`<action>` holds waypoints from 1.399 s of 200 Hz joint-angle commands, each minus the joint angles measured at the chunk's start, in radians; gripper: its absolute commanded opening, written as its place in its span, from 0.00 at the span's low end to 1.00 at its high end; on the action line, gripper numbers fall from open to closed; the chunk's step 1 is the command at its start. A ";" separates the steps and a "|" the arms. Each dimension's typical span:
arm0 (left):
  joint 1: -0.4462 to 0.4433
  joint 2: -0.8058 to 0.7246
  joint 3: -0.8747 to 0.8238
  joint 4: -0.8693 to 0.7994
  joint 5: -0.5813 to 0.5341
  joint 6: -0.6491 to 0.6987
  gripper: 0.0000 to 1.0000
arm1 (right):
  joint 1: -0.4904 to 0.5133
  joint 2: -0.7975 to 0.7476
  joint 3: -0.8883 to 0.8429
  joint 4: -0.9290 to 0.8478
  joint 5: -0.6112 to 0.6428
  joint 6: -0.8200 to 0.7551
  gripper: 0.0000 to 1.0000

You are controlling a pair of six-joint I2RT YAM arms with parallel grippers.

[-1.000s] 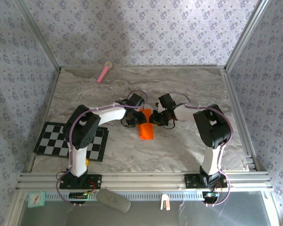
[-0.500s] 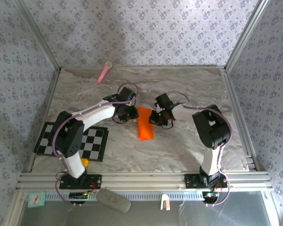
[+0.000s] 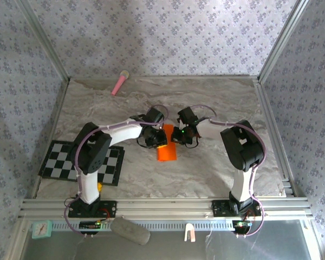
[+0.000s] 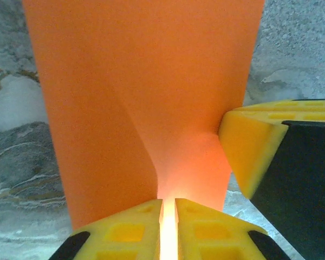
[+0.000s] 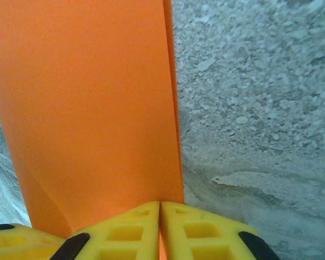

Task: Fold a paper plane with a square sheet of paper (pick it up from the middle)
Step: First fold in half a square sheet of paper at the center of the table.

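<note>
The left gripper (image 4: 168,210) has its yellow fingers pressed almost together over the middle of the orange paper (image 4: 146,81), and a thin strip of it glows between them. Straight ahead of the fingertips the paper lifts into a soft crease, with the table (image 4: 16,108) showing on either side. The right gripper (image 5: 160,212) is closed tight on the paper's edge. The sheet spreads ahead and to the left of its fingers. One of its fingers touches the paper just right of the left pair.

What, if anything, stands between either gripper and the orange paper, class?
Nothing visible does: the left gripper has its jaws nearly shut over the middle of the orange paper, and the right gripper has its jaws shut on an edge of it.
</note>
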 commanded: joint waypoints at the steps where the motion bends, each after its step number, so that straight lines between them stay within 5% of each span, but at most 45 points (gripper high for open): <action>1: -0.004 0.019 0.046 0.000 0.028 0.003 0.14 | 0.022 0.118 -0.060 -0.132 0.119 0.016 0.11; 116: 0.009 0.099 0.073 -0.051 -0.033 0.003 0.11 | 0.026 0.134 -0.063 -0.151 0.146 0.006 0.11; 227: 0.070 -0.002 -0.051 -0.118 -0.063 0.035 0.11 | 0.031 0.171 -0.063 -0.217 0.258 -0.052 0.09; 280: 0.083 -0.046 -0.014 -0.133 -0.041 0.068 0.11 | 0.029 0.151 -0.042 -0.212 0.217 -0.072 0.10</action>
